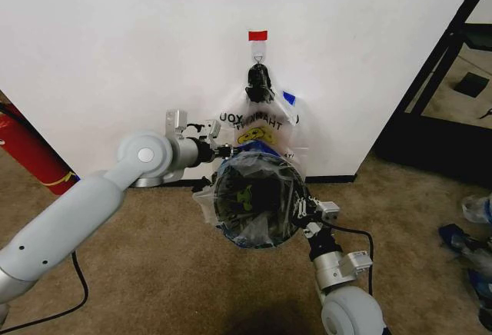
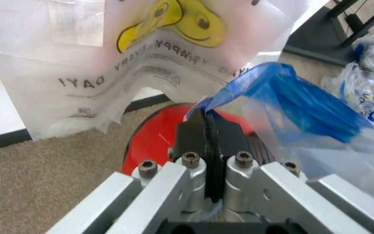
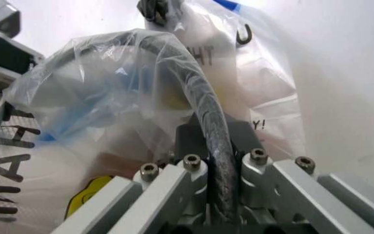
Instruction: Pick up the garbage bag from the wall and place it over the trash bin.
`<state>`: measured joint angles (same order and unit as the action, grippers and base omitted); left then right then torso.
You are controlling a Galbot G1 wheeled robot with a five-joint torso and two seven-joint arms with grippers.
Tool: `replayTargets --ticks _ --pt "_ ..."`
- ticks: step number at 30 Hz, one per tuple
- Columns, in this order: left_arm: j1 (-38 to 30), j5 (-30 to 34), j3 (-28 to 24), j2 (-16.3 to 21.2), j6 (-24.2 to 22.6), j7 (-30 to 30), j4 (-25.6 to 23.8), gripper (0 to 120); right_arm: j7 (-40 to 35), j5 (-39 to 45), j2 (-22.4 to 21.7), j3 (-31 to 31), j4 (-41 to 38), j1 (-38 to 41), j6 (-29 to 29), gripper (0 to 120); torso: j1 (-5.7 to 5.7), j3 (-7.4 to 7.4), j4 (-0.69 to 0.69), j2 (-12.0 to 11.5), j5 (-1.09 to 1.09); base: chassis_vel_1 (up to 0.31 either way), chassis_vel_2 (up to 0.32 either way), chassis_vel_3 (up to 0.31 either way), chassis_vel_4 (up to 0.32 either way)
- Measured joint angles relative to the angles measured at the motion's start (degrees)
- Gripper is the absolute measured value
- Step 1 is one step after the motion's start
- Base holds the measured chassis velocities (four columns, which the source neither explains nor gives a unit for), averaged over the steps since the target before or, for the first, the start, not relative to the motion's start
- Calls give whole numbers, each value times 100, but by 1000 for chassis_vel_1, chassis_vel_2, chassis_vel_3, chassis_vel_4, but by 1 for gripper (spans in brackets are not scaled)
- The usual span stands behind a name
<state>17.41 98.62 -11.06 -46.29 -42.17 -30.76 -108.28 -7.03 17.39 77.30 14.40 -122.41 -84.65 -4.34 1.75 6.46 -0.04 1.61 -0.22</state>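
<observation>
I have the garbage bag (image 1: 257, 197) draped into the trash bin (image 1: 231, 223), which is held up tipped near the wall (image 1: 115, 35). My left hand (image 1: 223, 151) pinches its blue trim at the far-left rim; my right hand (image 1: 301, 213) clamps bag and rim at near-right.

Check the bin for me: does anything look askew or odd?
Yes. The trash bin is tipped, its mouth facing the head camera, held between both grippers. The right gripper clamps its rim through the garbage bag; the left gripper pinches the blue trim. Spare bags hang on the wall behind.
</observation>
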Motion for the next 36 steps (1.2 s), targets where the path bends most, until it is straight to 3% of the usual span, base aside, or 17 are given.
replayTargets --ticks 11,20,29,32,33,36 --pt "-411 -527 -727 -176 3 277 600 0 57 -34 -7 -52 -145 -93 1 1 0 0 0 0 0 0 0 0 0" --pt "-475 -707 -810 -181 3 433 671 0 82 -53 33 -68 -124 -117 -9 1 0 0 -1 0 0 0 0 0 0" --pt "-396 -816 -663 35 3 433 307 28 36 -24 127 -74 -6 -117 -6 1 0 0 0 0 -1 0 0 0 0" --pt "-234 -1327 -573 292 3 958 -51 43 -47 95 177 -81 60 -87 62 1 0 0 1 0 0 0 0 0 0" --pt "-234 -1327 -573 292 3 958 -51 43 -47 95 177 -81 60 -87 62 1 0 0 1 0 0 0 0 0 0" --pt "-147 -1466 -424 398 5 1098 -307 58 -145 243 228 -96 115 -37 147 1 -1 0 0 0 1 0 0 0 0"
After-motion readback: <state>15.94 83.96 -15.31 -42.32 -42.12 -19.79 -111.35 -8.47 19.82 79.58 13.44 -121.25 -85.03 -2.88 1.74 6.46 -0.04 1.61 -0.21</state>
